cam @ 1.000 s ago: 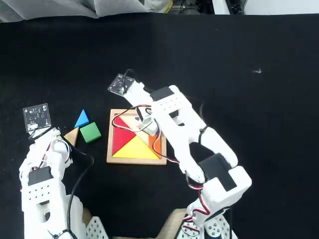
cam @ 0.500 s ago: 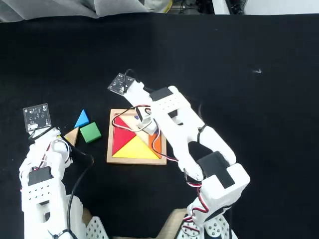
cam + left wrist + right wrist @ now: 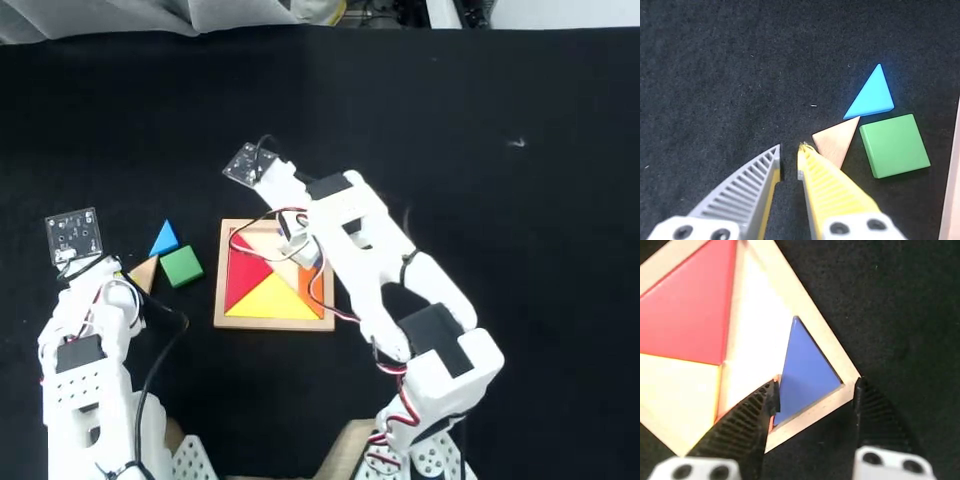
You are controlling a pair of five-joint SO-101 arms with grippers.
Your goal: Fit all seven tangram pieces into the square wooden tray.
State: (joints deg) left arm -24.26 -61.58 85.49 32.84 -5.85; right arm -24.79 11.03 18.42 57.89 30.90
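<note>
Altogether three loose pieces beside one tray

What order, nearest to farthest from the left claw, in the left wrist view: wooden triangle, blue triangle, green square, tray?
1. Wooden triangle, beside the left claw.
2. Blue triangle and green square, beyond it: too close to call.
3. Tray, far edge.

A robotics lab bench, it seems — a table draped in black cloth, two white robot arms with bare wiring, a grey curtain behind.
</note>
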